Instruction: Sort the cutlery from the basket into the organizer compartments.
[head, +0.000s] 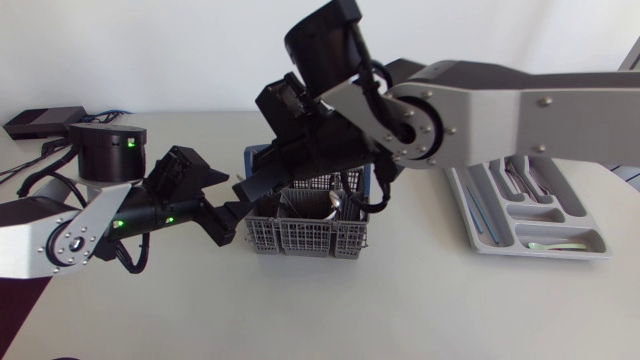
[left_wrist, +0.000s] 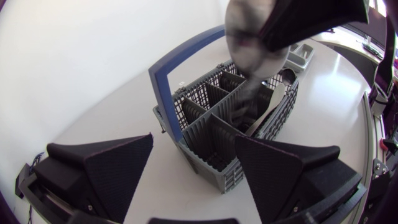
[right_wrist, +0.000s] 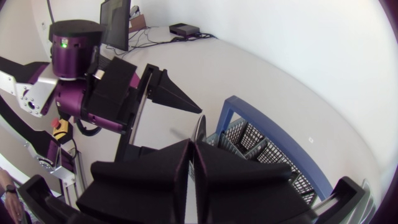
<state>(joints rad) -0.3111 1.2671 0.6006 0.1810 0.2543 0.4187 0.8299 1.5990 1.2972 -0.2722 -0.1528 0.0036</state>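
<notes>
Grey basket (head: 300, 238) framed by wide-spread left gripper (left_wrist: 193, 139), not touching it; right gripper (right_wrist: 193, 147) pinches cutlery piece (right_wrist: 199, 126) for lifting.

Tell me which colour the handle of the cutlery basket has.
Blue; the handle shows best in the left wrist view, above the grey basket.

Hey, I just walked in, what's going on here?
Two robot arms are sorting cutlery. The right arm's hand is shut on a thin silver piece of cutlery over the grey mesh basket with a blue handle. The left arm's hand is open, the basket just ahead of it. The light grey compartmented organizer tray stands to the right, already holding a few pieces.
</notes>
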